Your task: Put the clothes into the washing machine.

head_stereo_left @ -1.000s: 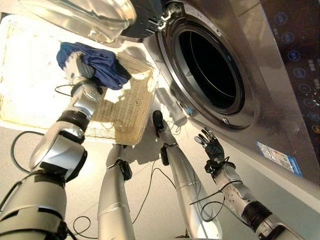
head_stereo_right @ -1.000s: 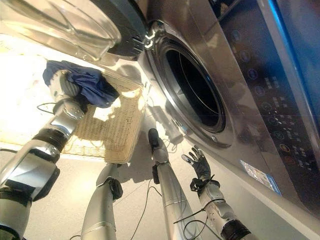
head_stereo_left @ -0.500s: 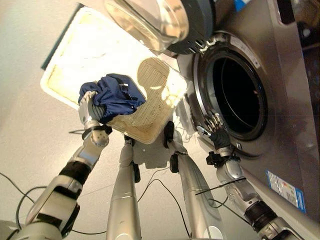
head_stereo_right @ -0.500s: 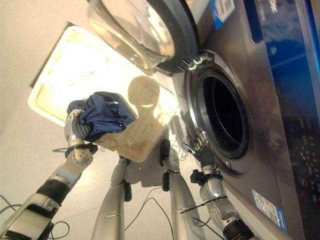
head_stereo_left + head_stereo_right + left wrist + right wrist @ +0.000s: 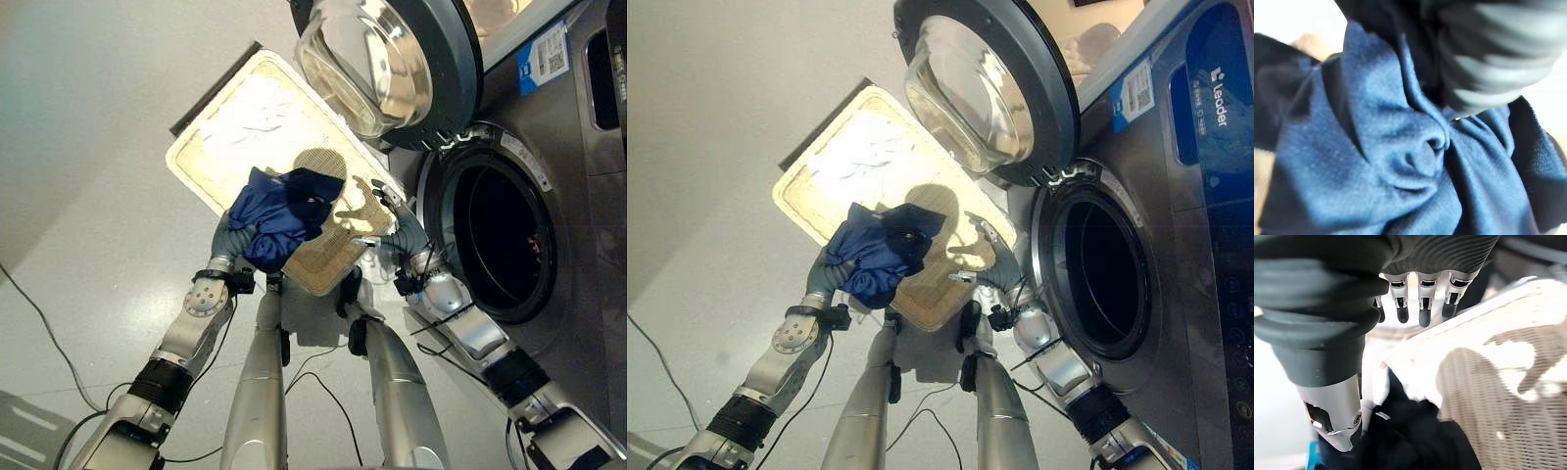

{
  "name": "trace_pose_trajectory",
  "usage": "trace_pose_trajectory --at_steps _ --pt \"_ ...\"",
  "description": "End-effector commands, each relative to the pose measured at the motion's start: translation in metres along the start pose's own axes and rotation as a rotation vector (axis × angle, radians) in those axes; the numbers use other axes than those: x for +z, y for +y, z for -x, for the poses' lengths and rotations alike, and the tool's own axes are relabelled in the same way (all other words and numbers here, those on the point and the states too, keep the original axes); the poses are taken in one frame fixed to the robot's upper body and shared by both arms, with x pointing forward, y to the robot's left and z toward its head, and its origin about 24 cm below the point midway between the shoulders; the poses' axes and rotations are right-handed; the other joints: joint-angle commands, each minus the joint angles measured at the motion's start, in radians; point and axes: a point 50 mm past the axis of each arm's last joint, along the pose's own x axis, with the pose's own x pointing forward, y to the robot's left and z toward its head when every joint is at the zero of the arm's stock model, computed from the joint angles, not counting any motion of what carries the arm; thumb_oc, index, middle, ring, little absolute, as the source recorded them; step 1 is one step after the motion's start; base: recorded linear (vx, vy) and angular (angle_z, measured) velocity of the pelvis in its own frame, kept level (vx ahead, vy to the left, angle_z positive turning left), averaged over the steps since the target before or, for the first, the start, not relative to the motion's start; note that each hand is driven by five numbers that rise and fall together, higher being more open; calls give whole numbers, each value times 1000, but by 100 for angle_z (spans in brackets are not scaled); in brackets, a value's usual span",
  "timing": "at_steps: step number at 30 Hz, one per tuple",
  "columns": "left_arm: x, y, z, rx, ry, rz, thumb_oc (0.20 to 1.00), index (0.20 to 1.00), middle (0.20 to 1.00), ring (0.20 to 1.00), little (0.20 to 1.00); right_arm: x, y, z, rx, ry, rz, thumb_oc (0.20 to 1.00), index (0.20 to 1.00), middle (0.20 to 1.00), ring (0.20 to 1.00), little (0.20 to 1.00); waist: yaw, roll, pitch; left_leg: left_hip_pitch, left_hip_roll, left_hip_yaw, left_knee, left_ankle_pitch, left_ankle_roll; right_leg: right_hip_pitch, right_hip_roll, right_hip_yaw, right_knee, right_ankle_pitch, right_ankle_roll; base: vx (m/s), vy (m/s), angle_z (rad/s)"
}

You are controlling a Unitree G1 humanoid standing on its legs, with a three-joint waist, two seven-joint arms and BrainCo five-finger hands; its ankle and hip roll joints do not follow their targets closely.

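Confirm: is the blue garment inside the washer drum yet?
No, the blue garment is bunched in the left robot hand over the wicker basket.

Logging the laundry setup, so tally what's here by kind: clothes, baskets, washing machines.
Blue garment, bunched in the left hand: 1
Wicker basket: 1
Washing machine, door open: 1
Right hand, open, holds none.
Total: 3

A short word in white letters is seen on the blue panel (image 5: 1227,110) at the top of the washing machine (image 5: 1176,323). A blue and white sticker (image 5: 545,57) with a square code is stuck beside it. Small white signs are seen on the dark strip (image 5: 1240,343); they are too small to be read.
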Motion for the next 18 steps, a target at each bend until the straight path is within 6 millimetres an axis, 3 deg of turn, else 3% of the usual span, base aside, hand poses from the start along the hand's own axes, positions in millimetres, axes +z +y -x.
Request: trace_pose_trajectory --at_steps 1,5,13,18 --pt "12 -26 -3 -242 -35 121 200 200 200 200 200 8 5 2 75 -52 49 1000 1000 1000 1000 1000 -22 13 -14 55 -72 61 13 -94 6 101 20 -16 -272 180 109 -19 61 5" --pt "5 -49 1 -440 39 157 200 200 200 200 200 11 16 2 157 -56 -21 1000 1000 1000 1000 1000 -22 28 -14 74 -78 64 9 -98 16 118 15 -11 -268 172 113 -7 41 3" --pt "13 -77 4 -699 54 128 200 200 200 200 200 9 25 3 242 -4 -195 1000 1000 1000 1000 1000 -38 49 -14 99 -89 78 0 -102 28 135 5 9 -276 176 123 2 37 2" --pt "14 -83 5 -729 65 135 200 200 200 200 200 10 30 4 300 7 -255 1000 1000 1000 1000 1000 -43 48 -14 102 -91 83 4 -104 30 137 5 18 -279 180 124 0 0 0"
